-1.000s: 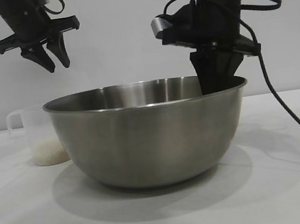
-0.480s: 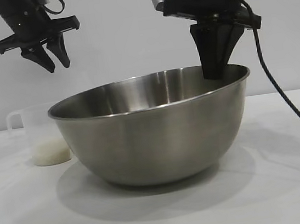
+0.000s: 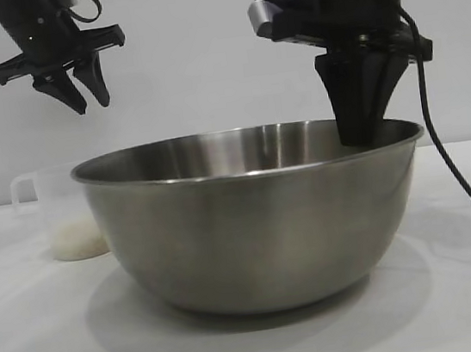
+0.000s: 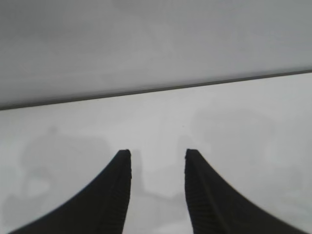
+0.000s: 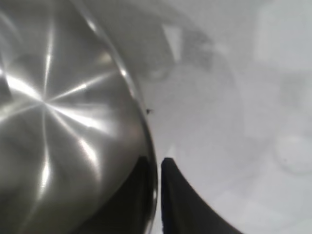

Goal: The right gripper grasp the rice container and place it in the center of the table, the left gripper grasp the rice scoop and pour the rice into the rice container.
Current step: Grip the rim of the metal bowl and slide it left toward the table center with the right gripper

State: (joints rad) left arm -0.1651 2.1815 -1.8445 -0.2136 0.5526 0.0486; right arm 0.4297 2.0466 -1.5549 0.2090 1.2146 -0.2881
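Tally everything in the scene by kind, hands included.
Black robot hands: 2 (left hand, right hand)
Large stainless-steel bowl: 1
Clear plastic measuring cup: 1
White rice heap: 1
Total: 5

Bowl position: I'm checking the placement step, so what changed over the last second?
The right gripper, shut on the bowl rim, tipped it up, carried it rightward, then levelled it. The left gripper stayed open and raised; the cup and rice stayed put.
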